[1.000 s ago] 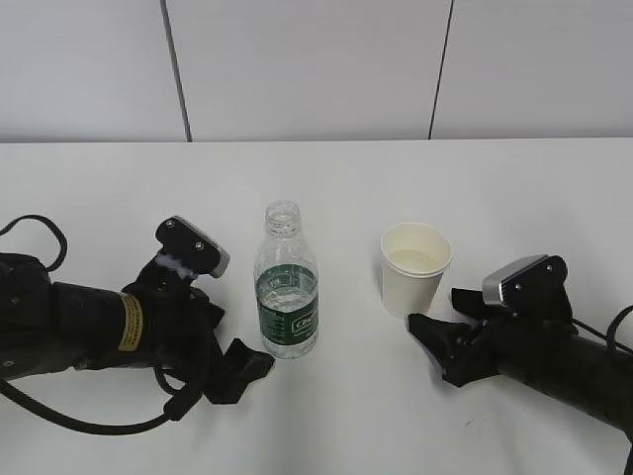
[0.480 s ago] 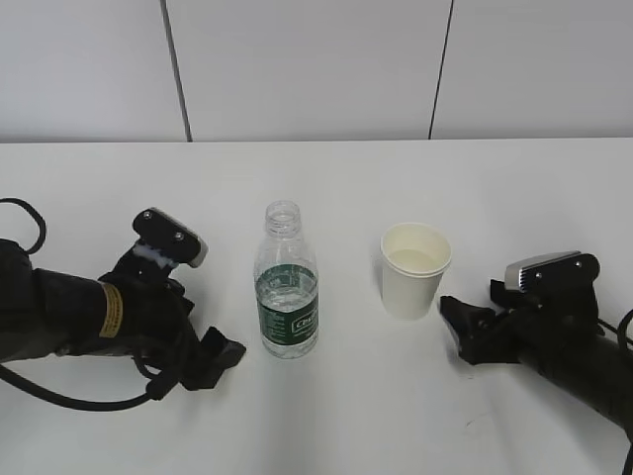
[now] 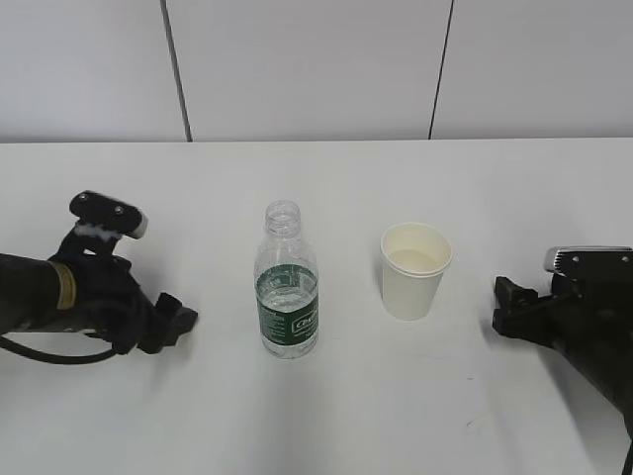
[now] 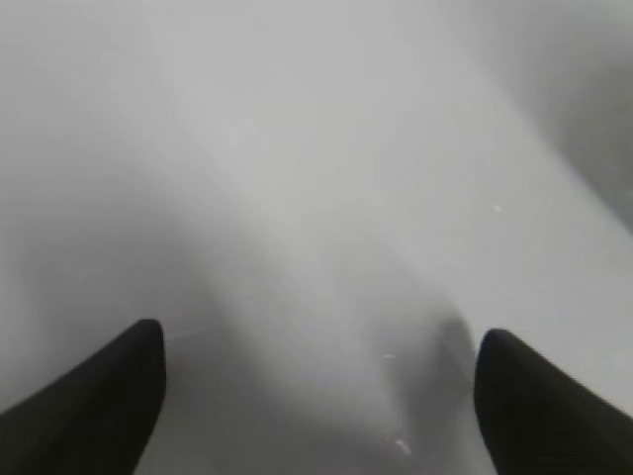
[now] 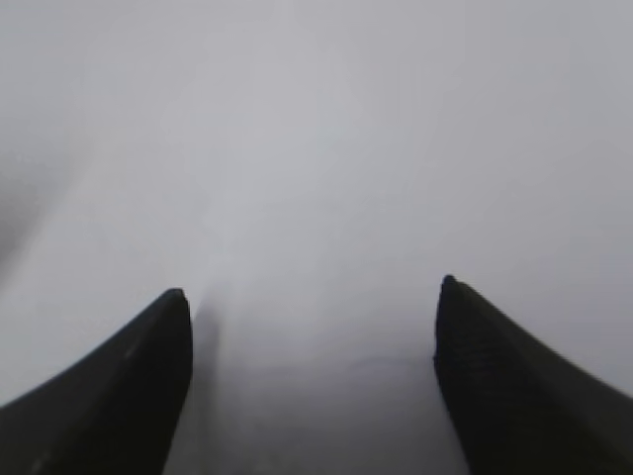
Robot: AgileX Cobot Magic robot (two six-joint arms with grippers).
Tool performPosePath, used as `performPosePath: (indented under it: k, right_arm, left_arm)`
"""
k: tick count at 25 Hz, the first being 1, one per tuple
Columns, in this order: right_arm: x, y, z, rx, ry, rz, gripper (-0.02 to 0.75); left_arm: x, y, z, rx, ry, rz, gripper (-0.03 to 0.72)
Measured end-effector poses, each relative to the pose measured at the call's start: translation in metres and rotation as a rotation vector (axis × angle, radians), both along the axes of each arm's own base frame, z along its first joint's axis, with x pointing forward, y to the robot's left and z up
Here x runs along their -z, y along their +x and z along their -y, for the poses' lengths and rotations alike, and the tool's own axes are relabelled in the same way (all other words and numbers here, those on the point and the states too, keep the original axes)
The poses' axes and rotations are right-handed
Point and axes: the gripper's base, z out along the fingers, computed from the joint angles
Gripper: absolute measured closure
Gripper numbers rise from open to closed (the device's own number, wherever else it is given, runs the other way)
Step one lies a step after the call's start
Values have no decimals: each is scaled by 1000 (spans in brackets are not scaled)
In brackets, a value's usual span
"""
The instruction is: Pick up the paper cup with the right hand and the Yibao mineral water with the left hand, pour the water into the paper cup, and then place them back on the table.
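The Yibao mineral water point(image 3: 287, 292), a clear ribbed bottle with a dark green label and no cap, stands upright on the white table point(image 3: 326, 178), partly filled. The white paper cup point(image 3: 414, 269) stands upright to its right with some water inside. My left gripper point(image 3: 176, 324) is open and empty, low over the table well left of the bottle; its wrist view point(image 4: 316, 341) shows only bare table between the fingertips. My right gripper point(image 3: 506, 307) is open and empty, right of the cup; its wrist view point(image 5: 309, 297) also shows only table.
A grey panelled wall point(image 3: 316, 69) with dark seams runs behind the table's far edge. Black cables loop off the left arm point(image 3: 40, 297) at the left edge.
Both arms have drawn back from the middle: the left gripper moved left away from the bottle, the right gripper moved right away from the cup. Bottle and cup have not moved.
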Motion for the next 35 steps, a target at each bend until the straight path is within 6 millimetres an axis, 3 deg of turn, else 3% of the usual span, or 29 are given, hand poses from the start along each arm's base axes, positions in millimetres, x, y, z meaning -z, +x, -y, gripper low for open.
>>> performPosePath:
  k: [7, 11, 16, 21, 27, 35]
  right_arm:
    - [-1, 0, 2, 25, 0, 4, 142]
    - [-10, 0, 2, 28, 10, -3, 142]
    - [-40, 7, 2, 35, 25, 48, 143]
    - [-67, 20, -1, 37, 47, -9, 143]
    - [-105, 38, -6, 18, 73, -125, 143]
    - [-153, 61, -6, -19, 70, -353, 143]
  left_arm:
    - [-2, 9, -20, -102, -20, 5, 110]
    - [-9, 24, -26, -156, 68, -19, 110]
    - [-29, 53, -38, -270, 220, -59, 111]
    - [-50, 70, -43, -371, 280, -84, 111]
    - [-69, 77, -48, -480, 323, -168, 111]
    - [-94, 80, -44, -461, 344, -335, 111]
